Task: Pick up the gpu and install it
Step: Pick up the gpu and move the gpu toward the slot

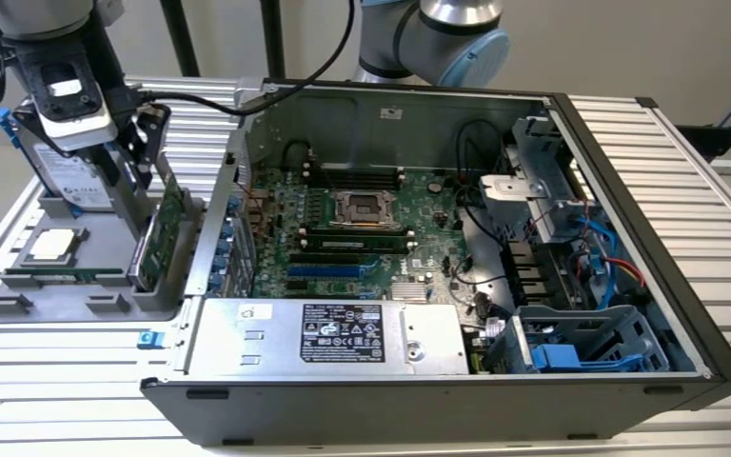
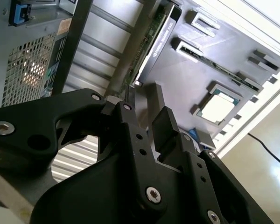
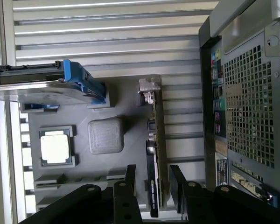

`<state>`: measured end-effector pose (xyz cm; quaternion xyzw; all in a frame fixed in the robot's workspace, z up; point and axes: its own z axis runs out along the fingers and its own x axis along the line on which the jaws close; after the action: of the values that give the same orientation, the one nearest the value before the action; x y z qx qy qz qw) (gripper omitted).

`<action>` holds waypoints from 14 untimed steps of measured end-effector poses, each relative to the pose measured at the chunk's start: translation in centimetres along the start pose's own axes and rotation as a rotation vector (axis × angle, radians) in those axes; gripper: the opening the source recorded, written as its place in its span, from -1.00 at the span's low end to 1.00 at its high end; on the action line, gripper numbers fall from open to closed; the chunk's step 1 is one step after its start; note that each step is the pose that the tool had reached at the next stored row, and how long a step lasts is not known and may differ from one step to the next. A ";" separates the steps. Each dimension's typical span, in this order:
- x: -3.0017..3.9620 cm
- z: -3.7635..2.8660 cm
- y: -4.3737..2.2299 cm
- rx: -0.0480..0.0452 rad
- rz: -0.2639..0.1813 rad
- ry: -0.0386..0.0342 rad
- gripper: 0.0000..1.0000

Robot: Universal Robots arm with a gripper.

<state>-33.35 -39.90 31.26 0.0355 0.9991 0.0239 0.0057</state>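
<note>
Green-edged gpu [image 3: 157, 130] stands between the gripper's [image 3: 153, 169] parted jaws. Closing off-centre could tilt it in its grey holder [image 3: 130, 135].

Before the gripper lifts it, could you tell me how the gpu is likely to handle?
Probably stiff: the gpu is a flat board with a metal bracket. Standing on edge in the grey holder, it may tip if nudged sideways. Bare circuitry looks fragile.
</note>
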 end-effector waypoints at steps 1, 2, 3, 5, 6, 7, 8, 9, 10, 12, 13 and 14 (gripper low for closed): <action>0.00 0.03 0.00 0.0000 0.000 0.0000 1.00; 0.00 0.05 0.00 0.0000 0.000 0.0001 1.00; 0.00 0.08 0.00 0.0000 0.000 0.0000 1.00; 0.00 0.13 -0.01 0.0000 0.000 0.0000 1.00; 0.00 0.16 -0.01 0.0000 0.000 0.0000 1.00; 0.00 0.19 -0.01 0.0000 0.000 0.0000 1.00; 0.00 0.21 -0.01 0.0000 0.000 0.0000 1.00; 0.00 0.24 -0.01 0.0000 0.000 0.0000 1.00; 0.00 0.27 -0.01 0.0000 0.000 -0.0001 1.00; 0.00 0.34 -0.02 0.0000 0.000 0.0000 1.00; 0.00 0.36 -0.02 0.0000 0.000 0.0000 1.00; 0.00 0.39 -0.02 0.0000 0.000 0.0001 1.00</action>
<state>-33.35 -39.90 30.87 0.0355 0.9991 0.0238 0.0056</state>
